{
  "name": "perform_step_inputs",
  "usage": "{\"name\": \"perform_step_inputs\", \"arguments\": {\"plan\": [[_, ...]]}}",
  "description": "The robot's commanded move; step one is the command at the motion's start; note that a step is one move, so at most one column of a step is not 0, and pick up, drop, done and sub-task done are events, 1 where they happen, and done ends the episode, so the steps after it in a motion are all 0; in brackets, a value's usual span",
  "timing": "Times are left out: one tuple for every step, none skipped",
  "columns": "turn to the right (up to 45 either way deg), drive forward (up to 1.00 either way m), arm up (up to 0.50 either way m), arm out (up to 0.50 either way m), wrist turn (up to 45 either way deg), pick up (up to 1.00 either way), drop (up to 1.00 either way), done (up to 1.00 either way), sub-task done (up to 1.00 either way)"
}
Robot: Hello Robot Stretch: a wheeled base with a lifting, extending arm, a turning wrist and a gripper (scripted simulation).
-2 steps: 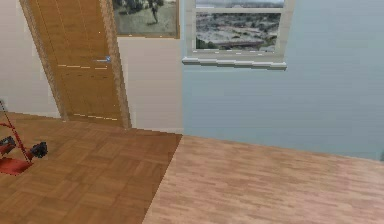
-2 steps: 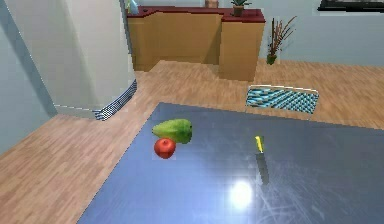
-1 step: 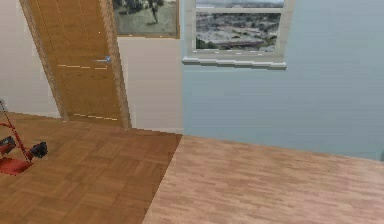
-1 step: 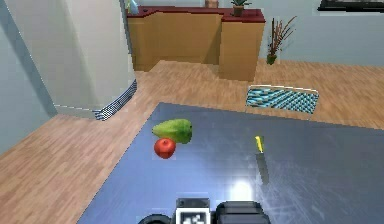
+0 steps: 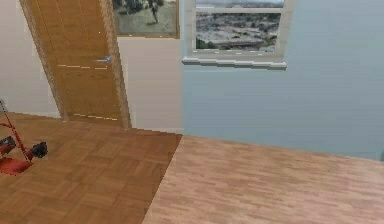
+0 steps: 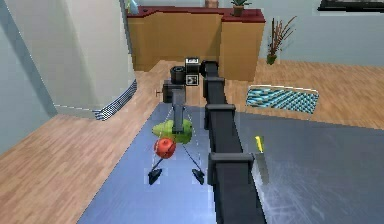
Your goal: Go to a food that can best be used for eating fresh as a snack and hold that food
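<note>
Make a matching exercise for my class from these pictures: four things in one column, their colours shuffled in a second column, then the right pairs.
Things
1. round fruit
2. door
3. striped mat
4. small stick

Colours
A. teal
B. yellow
C. red
D. brown

Pairs: 1-C, 2-D, 3-A, 4-B
</note>
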Motion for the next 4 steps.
{"name": "perform_step_inputs", "arguments": {"plan": [[0.0, 0.0, 0.0, 0.0, 45.0, 0.0, 0.0, 0.0, 0.0], [0.0, 0.0, 0.0, 0.0, 45.0, 0.0, 0.0, 0.0, 0.0], [0.0, 0.0, 0.0, 0.0, 45.0, 0.0, 0.0, 0.0, 0.0], [0.0, 0.0, 0.0, 0.0, 15.0, 0.0, 0.0, 0.0, 0.0]]}}
